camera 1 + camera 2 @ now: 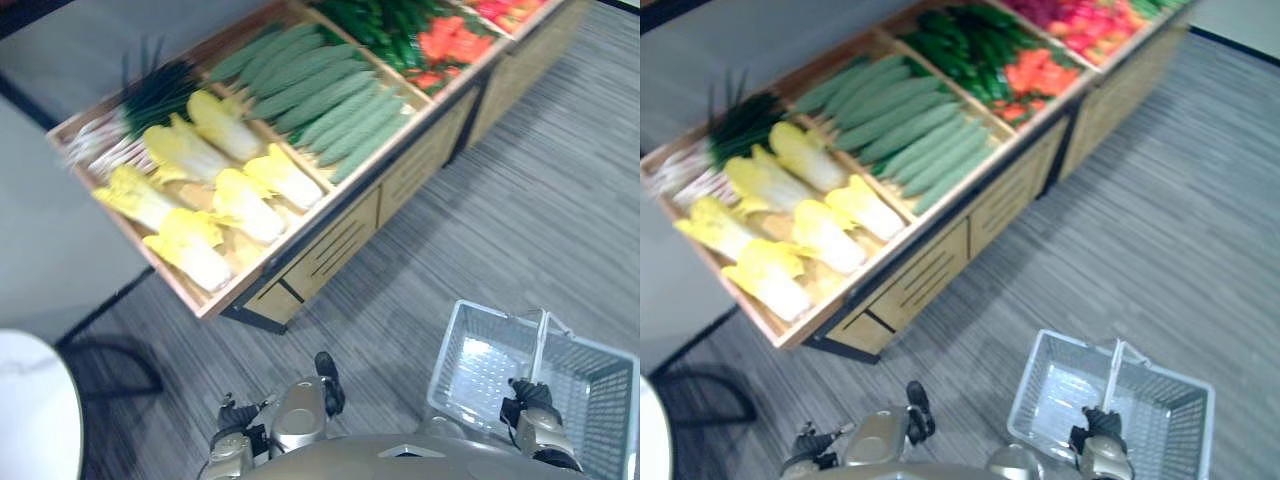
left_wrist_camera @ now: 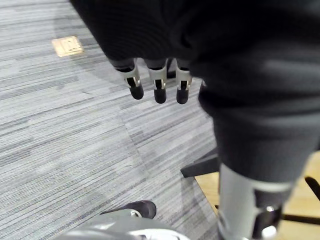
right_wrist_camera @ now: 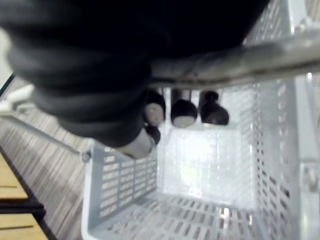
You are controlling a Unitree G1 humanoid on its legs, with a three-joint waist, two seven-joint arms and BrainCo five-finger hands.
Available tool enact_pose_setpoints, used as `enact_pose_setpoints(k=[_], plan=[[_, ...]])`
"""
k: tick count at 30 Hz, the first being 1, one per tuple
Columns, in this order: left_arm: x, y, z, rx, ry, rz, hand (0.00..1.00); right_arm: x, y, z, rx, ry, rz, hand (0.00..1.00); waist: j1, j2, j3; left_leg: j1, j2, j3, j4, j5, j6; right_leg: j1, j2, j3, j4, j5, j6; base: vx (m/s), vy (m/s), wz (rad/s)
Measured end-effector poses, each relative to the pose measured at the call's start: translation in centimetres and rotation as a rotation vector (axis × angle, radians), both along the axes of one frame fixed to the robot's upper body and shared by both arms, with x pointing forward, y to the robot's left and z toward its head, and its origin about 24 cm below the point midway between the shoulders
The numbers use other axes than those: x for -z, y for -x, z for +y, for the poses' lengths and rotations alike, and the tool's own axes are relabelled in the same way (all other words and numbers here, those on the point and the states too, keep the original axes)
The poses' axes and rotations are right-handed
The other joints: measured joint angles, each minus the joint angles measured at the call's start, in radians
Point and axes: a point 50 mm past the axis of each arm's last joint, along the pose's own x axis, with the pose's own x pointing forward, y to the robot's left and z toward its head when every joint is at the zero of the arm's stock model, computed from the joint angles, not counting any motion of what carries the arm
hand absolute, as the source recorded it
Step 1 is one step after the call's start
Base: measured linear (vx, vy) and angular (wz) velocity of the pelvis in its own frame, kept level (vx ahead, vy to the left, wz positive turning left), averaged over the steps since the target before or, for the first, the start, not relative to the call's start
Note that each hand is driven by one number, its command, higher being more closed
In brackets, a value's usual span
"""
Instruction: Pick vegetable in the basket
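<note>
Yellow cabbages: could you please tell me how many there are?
6 cabbages, in one wooden compartment: two beside the green onions, two along its front rim, two at its left end. Others may be hidden.

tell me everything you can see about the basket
The basket is a pale grey rectangular shopping basket, plastic by its look, with perforated walls and floor and nothing inside. Its thin handle stands upright, and the right hand is curled round it. It hangs at the robot's right side over the grey carpet.
</note>
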Motion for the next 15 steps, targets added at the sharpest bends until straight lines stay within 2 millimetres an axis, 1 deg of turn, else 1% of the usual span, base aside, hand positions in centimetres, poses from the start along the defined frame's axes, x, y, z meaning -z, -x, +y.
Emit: enact_pose_setpoints(k=[1,2,3,4,5,6,7,8,9,10,11,12,13,14,15], plan=[[0.1,0.2,0.1,-0.001,0.002,0.014,0.0,0.1,0.1,0.1,0.003,-0.004,0.006,1.0,-0.008,0.0,0.0,0.014,-0.005,-0.029,-0.01,-0.004,0.0,-0.026,-0.02,0.017,0.098,0.022,0.003,0.33,0.025,1.3],[0.2,0.5,0.1,-0.001,0.003,0.036,0.0,0.3,0.1,0.5,0.011,-0.018,0.008,1.0,-0.008,0.005,0.004,0.052,0.0,-0.077,-0.031,-0.009,-0.002,-0.106,-0.02,0.141,0.288,-0.013,0.001,0.25,-0.012,0.96],[0.2,0.5,0.2,-0.001,0.002,0.044,0.0,0.3,0.1,0.6,0.02,-0.024,0.003,1.0,-0.01,0.007,0.004,0.066,0.004,-0.102,-0.035,-0.01,-0.003,-0.144,0.0,0.201,0.352,-0.048,0.008,0.3,-0.072,1.23],[0.0,0.2,0.8,0.013,-0.02,0.042,0.0,0.3,-0.1,0.8,0.04,-0.029,-0.01,1.0,-0.012,0.025,0.014,0.103,0.015,-0.155,-0.047,-0.012,-0.011,-0.214,0.054,0.34,0.408,-0.109,0.008,0.25,-0.115,1.03],[-0.1,0.0,0.9,0.021,-0.024,0.035,0.0,0.3,0.0,0.8,0.049,-0.029,-0.01,1.0,-0.014,0.023,0.014,0.114,0.015,-0.176,-0.05,-0.011,-0.015,-0.231,0.067,0.381,0.397,-0.127,0.003,0.26,-0.167,1.32],[-0.2,-0.4,1.0,0.022,-0.028,0.021,0.0,0.5,0.3,1.0,0.065,-0.037,-0.003,1.0,-0.024,0.022,0.012,0.118,0.014,-0.229,-0.049,-0.014,-0.032,-0.267,0.082,0.449,0.338,-0.154,0.003,0.2,-0.217,1.39],[-0.4,-0.9,1.3,0.008,-0.032,-0.001,0.0,0.7,0.6,1.4,0.097,-0.058,-0.005,1.0,-0.039,0.02,0.011,0.112,0.012,-0.29,-0.05,-0.013,-0.052,-0.297,0.1,0.543,0.257,-0.167,0.004,0.12,-0.232,1.46],[-0.5,-1.0,1.4,-0.004,-0.032,-0.01,0.0,0.8,0.8,1.6,0.118,-0.07,-0.011,1.0,-0.045,0.019,0.011,0.107,0.012,-0.318,-0.049,-0.012,-0.066,-0.307,0.116,0.603,0.215,-0.167,0.003,0.06,-0.297,1.5],[-0.6,-1.1,1.8,-0.026,-0.04,-0.026,0.0,1.1,1.5,1.9,0.151,-0.084,-0.005,1.0,-0.056,0.012,0.006,0.085,0.009,-0.367,-0.047,-0.013,-0.091,-0.318,0.133,0.721,0.119,-0.156,0.012,0.01,-0.281,1.2],[-0.8,-1.2,2.3,-0.047,-0.06,-0.018,0.0,1.3,2.3,2.1,0.176,-0.091,0.009,1.0,-0.048,-0.009,0.001,0.076,0.002,-0.382,-0.049,-0.022,-0.104,-0.323,0.127,0.778,0.055,-0.11,0.001,-0.01,-0.426,1.17],[-0.9,-1.8,2.2,-0.09,-0.054,-0.039,0.0,1.2,2.2,1.8,0.194,-0.088,-0.002,1.0,-0.035,-0.009,0.009,0.073,0.033,-0.358,-0.049,-0.027,-0.124,-0.339,0.133,0.753,0.088,-0.122,-0.02,-0.01,-0.383,0.75],[-0.9,-2.0,1.7,-0.097,-0.044,-0.057,0.0,1.1,2.1,1.6,0.2,-0.082,-0.005,1.0,-0.036,0.004,0.002,0.055,0.06,-0.322,-0.048,-0.023,-0.131,-0.353,0.15,0.737,0.091,-0.129,-0.034,0.0,-0.505,0.74],[-0.9,-2.3,0.7,-0.12,-0.014,-0.089,0.0,0.7,2.0,0.9,0.201,-0.046,-0.013,1.0,-0.041,0.037,-0.009,0.027,0.116,-0.265,-0.049,0.002,-0.144,-0.389,0.17,0.689,0.114,-0.143,-0.057,0.0,-0.425,0.8],[-1.0,-3.0,0.0,-0.138,0.013,-0.12,0.0,0.4,1.9,0.4,0.185,-0.025,-0.022,1.0,-0.045,0.058,-0.004,0.013,0.157,-0.184,-0.059,0.018,-0.134,-0.402,0.179,0.655,0.131,-0.151,-0.077,0.02,-0.392,0.77],[-1.1,-3.3,-0.1,-0.151,0.023,-0.138,0.0,0.3,1.7,0.4,0.172,-0.019,-0.026,1.0,-0.049,0.065,-0.007,0.01,0.177,-0.131,-0.061,0.021,-0.137,-0.406,0.182,0.643,0.134,-0.152,-0.086,0.04,-0.235,0.64]])
